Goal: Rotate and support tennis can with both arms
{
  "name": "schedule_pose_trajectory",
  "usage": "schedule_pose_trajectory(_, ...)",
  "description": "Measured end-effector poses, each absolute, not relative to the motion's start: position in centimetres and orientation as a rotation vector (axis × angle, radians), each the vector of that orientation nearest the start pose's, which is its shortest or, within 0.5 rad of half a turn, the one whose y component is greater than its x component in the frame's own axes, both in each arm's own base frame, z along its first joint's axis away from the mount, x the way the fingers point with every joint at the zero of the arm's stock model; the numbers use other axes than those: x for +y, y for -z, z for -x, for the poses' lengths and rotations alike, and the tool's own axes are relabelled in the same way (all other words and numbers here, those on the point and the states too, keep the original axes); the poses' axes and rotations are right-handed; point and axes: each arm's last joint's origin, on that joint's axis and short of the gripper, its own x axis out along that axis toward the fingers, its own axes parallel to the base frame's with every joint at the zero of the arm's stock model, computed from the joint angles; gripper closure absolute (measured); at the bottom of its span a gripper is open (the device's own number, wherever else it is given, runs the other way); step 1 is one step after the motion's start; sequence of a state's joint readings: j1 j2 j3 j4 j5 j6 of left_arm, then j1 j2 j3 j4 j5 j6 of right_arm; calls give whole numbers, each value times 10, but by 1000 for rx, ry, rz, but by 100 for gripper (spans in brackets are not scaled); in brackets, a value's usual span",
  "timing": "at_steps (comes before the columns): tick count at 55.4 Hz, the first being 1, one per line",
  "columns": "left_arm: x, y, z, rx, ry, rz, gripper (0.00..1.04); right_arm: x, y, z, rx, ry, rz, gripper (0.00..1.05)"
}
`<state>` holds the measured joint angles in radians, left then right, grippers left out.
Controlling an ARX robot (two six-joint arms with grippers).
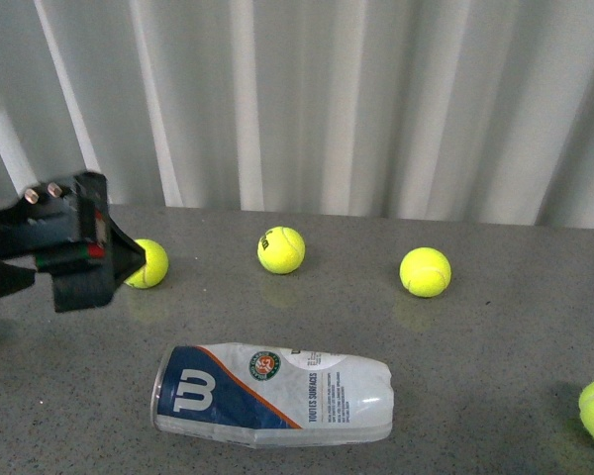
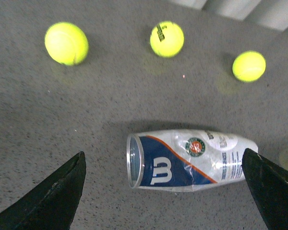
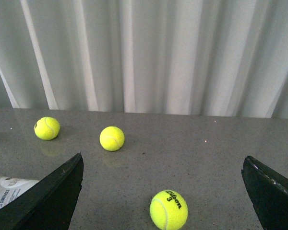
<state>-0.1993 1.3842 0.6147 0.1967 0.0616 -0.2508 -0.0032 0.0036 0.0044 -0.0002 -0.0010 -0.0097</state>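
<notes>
The left gripper (image 2: 163,152) is spread wide and holds nothing. The tennis can (image 2: 192,160) lies on its side on the grey counter (image 2: 62,120), lower centre, between its fingers. The right gripper (image 3: 162,157) is equally spread and empty. Its view shows three balls (image 3: 168,209) and only the can's end, at the lower left edge.

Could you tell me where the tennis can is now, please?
In the front view the tennis can lies on its side on the grey table, left of centre, nearer the robot than the middle ball of the row of three.
</notes>
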Motion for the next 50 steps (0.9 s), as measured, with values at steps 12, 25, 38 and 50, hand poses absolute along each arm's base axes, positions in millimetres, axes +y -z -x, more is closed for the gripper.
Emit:
schedule_pose_trajectory(12, -46, -152, -281, 690, 143, 216, 7, 0, -165, -98, 0, 2, 10, 7)
schedule_pose_trajectory(25, -46, -126, -293, 700, 147, 251, 7, 0, -165, -98, 0, 2, 10, 7)
schedule_pose_trajectory(38, -57, -91, -300, 735, 149, 261, 7, 0, -165, -98, -1, 2, 10, 7)
schedule_pose_trajectory(50, -85, -69, -301, 728, 225, 372, 7, 0, -165, -98, 0, 2, 10, 7)
